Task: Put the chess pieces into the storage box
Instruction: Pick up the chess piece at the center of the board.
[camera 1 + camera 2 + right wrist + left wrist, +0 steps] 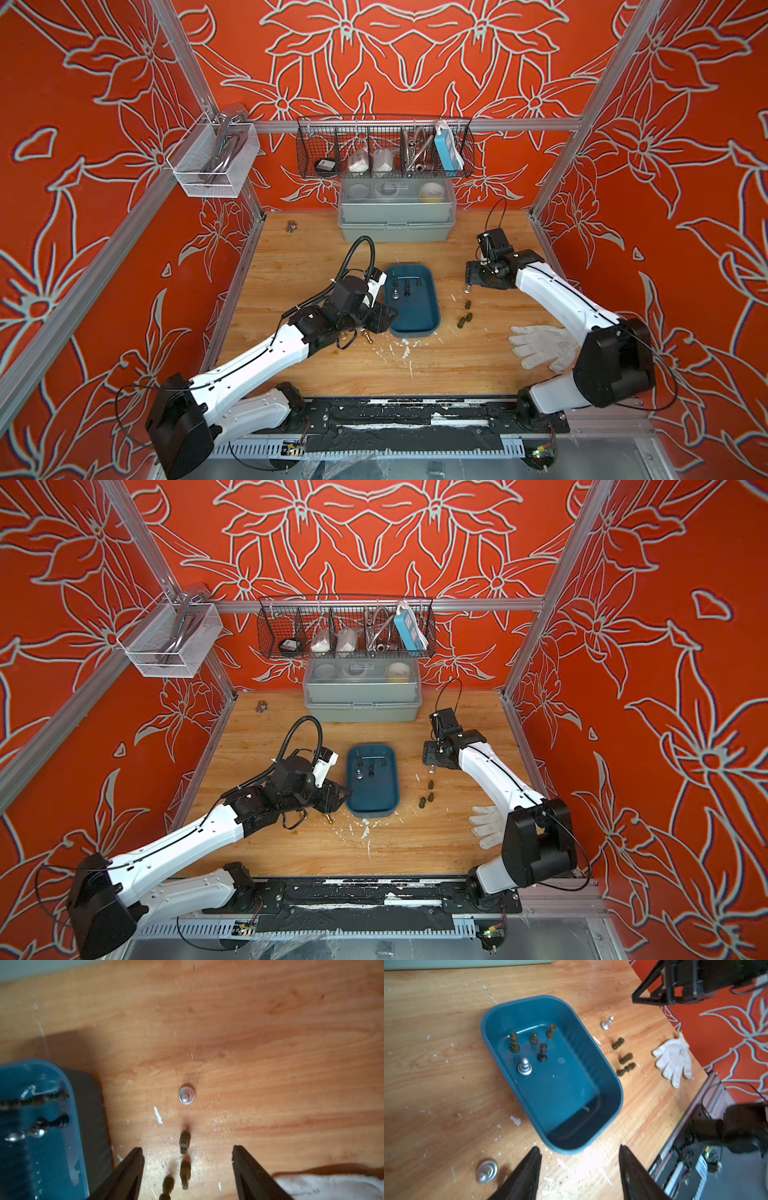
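The storage box (pixel 415 318) (pixel 374 798) (pixel 566 1095) (pixel 68 1093) is a teal tray at mid table. Several chess pieces stand at its far end, dark ones (pixel 515 1043) and a silver one (pixel 524 1068). Right of the box a silver piece (pixel 467 286) (pixel 607 1023) (pixel 186 1094) stands, and three dark pieces (pixel 467 304) (pixel 626 1058) (pixel 184 1142) stand upright. My right gripper (pixel 471 275) (pixel 187 1147) hangs open above these, holding nothing. My left gripper (pixel 382 319) (pixel 579 1148) is open and empty at the box's near left corner. A silver piece (pixel 486 1171) and gold pieces (pixel 368 337) lie beside it.
A white glove (pixel 540 347) (pixel 675 1061) lies at the right, near my right arm. A grey-green lidded box (pixel 397 216) stands at the back under a black wire basket (pixel 384 149). A brownish fitting (pixel 291 226) sits at the back left. White flecks litter the wood.
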